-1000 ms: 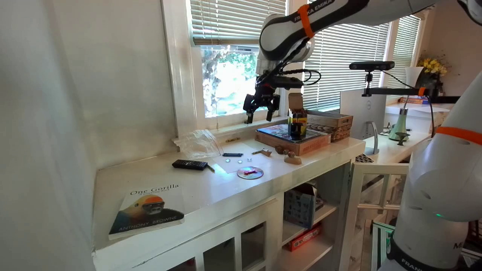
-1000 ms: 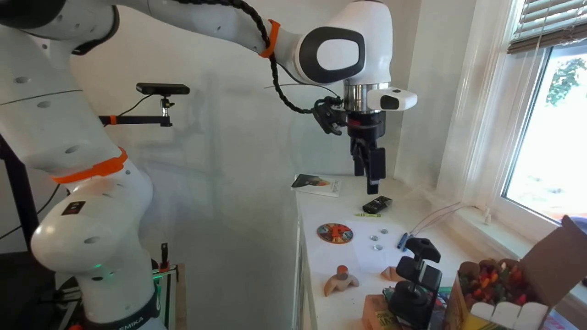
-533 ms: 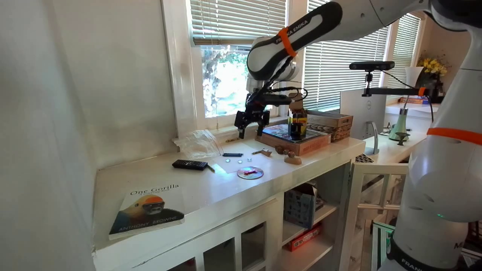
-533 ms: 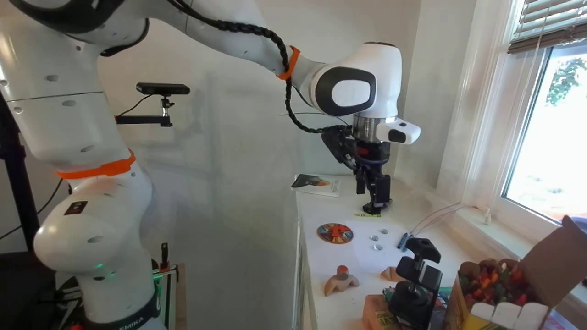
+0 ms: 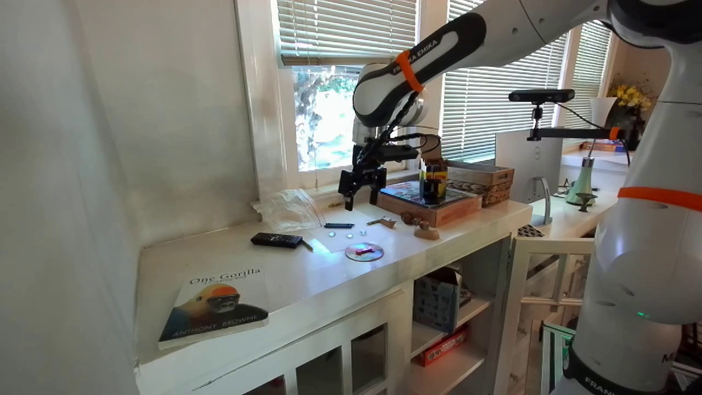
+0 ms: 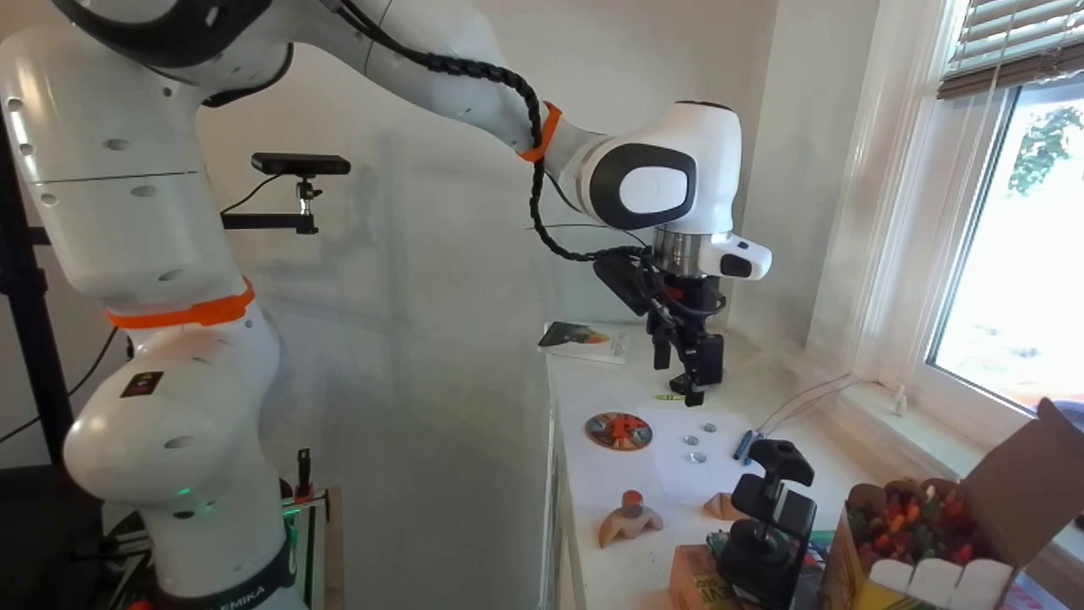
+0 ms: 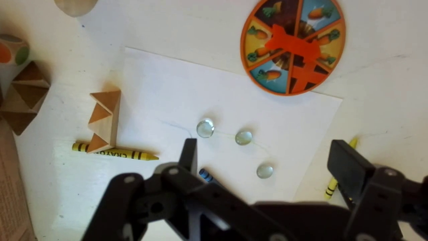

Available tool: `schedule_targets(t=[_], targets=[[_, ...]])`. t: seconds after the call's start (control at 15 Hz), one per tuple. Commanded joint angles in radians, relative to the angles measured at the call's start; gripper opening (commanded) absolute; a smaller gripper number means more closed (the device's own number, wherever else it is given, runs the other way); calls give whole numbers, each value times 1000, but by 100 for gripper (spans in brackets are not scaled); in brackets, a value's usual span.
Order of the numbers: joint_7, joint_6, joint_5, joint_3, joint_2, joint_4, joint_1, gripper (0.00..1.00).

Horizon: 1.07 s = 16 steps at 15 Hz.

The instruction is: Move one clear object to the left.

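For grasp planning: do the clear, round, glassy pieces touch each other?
No, the wrist view shows white paper between all three pieces.

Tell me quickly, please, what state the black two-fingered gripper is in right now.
Black two-fingered gripper: open, jaws wide apart, holding nothing; the three clear rounded pieces lie on the white sheet of paper.

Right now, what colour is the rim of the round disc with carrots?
Orange; the rim shows best in the wrist view.
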Motion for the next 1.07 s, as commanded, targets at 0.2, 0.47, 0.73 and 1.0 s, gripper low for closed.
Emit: schedule_targets(t=[0.2,0.47,0.73,1.0], targets=[[-33,53,71,-21,94,57,4,100],[-38,53,70,-15,198,131,1,100],[-27,60,34,4,263,184,8,74],[-18,70,20,15,228,152,16,47]])
